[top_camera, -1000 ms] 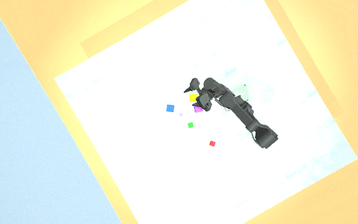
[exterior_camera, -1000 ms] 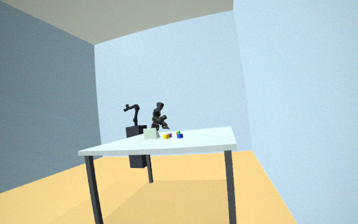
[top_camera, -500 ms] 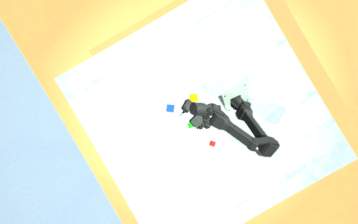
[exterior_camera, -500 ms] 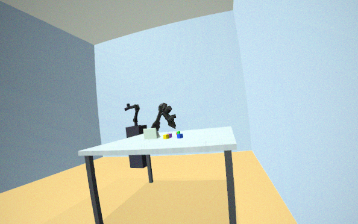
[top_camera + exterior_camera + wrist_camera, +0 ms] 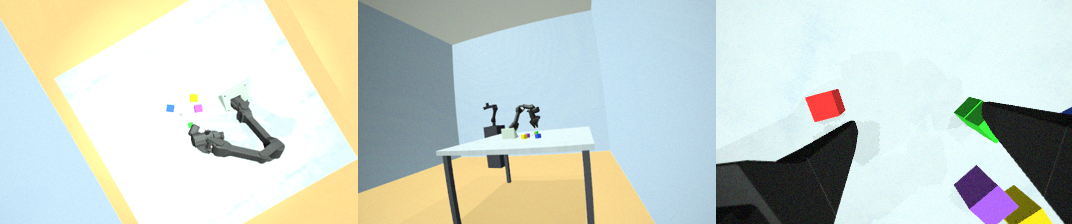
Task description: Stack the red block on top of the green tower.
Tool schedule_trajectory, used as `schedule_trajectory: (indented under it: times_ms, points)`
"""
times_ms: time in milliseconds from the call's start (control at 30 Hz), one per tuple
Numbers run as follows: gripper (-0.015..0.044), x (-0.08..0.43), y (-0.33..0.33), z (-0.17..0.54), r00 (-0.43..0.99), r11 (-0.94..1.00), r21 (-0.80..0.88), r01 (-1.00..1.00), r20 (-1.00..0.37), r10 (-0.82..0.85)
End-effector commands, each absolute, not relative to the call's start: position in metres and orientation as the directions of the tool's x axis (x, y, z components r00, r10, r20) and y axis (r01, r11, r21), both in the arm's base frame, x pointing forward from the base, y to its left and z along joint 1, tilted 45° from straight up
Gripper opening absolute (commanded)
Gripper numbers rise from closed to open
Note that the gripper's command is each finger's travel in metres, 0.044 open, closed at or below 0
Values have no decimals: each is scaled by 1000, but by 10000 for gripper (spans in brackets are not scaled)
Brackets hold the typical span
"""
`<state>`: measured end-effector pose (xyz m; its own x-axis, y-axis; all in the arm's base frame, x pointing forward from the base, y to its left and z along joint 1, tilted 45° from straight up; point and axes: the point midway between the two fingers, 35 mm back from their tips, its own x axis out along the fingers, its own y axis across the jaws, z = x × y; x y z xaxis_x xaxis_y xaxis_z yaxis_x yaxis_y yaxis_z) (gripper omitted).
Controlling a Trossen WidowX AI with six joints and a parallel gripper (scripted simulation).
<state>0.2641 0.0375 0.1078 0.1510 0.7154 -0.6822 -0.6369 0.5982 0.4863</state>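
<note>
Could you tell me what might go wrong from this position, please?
1. The open tool hangs with one finger right beside the green tower; a careless descent or swing could knock it over.
2. The red block sits off-centre, near the other finger, so closing now would likely miss or nudge it away.

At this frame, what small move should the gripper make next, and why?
Probably shift the open, empty gripper toward the red block and lower until it is centred between the fingers. In the wrist view the block lies on the table just beyond one fingertip, off-centre, while the green tower stands close to the other.
</note>
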Motion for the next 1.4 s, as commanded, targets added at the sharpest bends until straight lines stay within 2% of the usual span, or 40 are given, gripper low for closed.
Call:
schedule_trajectory:
  times_ms: [0, 233, 1367]
  points:
    - [440, 253, 58, 131, 70, 554, 500, -666, -697, 714]
    - [440, 225, 89, 165, -69, 470, 531, -705, -711, 700]
    - [440, 222, 135, 116, -67, 469, 531, -706, -709, 702]
